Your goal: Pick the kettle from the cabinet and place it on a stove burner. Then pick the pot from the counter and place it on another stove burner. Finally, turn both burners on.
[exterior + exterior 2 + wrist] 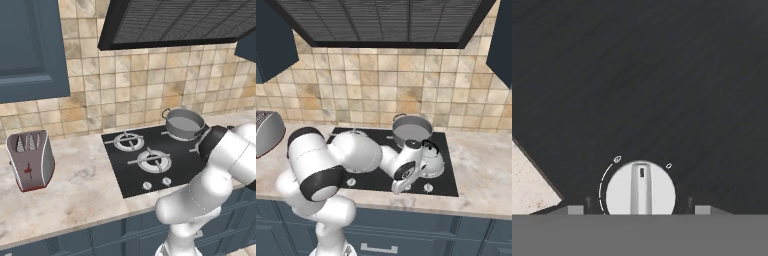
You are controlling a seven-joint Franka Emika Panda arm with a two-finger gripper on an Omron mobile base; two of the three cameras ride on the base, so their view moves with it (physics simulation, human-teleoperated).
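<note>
The pot (185,123) sits on a back burner of the black cooktop (125,175), in the right middle of the left base view. In the right base view the pot (412,129) is in the middle of the frame, and the kettle (428,159) sits on a front burner just below it, partly hidden by the arm. Two more stove burners (154,160) stand bare on the left side of the cooktop in the left base view. The counter (75,195) runs along the lower left of that view, with a grey and red toaster (31,160) on it at the far left. A corner of the cabinet (30,45) shows at the upper left, with its door closed. A dark hood (386,20) hangs across the top of the right base view.

The arm bends down to the front edge of the cooktop. In the hand view, a round silver knob (640,189) sits at the bottom middle, on the black glass. The gripper (640,206) is right over it, with one finger tip on each side of the knob and a small gap between each tip and the knob. The fingers are apart and not squeezing it. A bit of the counter shows at the lower left of that view.
</note>
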